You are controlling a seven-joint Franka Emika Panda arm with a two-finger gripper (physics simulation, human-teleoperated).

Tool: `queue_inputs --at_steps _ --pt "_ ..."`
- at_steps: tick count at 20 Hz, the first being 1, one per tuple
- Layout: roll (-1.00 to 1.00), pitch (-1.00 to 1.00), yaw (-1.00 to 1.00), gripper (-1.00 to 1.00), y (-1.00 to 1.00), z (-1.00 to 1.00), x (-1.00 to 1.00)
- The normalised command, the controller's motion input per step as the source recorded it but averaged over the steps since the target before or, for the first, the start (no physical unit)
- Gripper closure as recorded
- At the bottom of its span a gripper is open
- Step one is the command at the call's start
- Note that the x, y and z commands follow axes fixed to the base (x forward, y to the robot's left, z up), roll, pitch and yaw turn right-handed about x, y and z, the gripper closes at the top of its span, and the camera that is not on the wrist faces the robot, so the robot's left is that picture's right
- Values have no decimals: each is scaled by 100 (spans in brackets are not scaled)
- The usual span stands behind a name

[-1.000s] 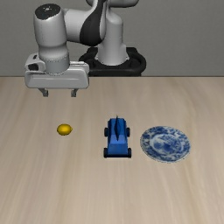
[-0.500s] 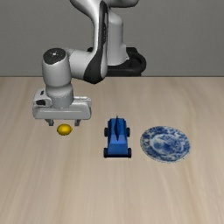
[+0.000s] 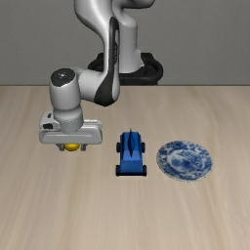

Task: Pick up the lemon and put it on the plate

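Note:
The small yellow lemon (image 3: 70, 147) lies on the wooden table toward the exterior view's left, partly hidden under my gripper's body. My gripper (image 3: 69, 145) has come straight down over it, with the fingers reaching to either side of the fruit; their tips are in view, but I cannot see whether they press on it. The blue-and-white patterned plate (image 3: 185, 159) sits flat on the exterior view's right, well apart from the lemon.
A blue toy car (image 3: 130, 154) stands between the lemon and the plate, pointing front to back. The robot's base (image 3: 125, 68) is at the table's far edge. Bare wooden tabletop (image 3: 59, 210) stretches across the front.
My gripper dropped from high above the table down onto the lemon, which is now partly covered. Lemon, car and plate have not moved.

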Motion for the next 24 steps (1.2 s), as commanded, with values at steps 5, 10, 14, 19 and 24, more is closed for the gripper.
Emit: queue_inputs --at_steps 5,10,14,19,24 --pt "0 0 0 100 0 20 0" --pt "0 0 0 100 0 80 0" --pt "0 0 0 100 0 100 0" --pt "0 0 0 100 80 20 0" --pt "0 0 0 100 100 0 0"
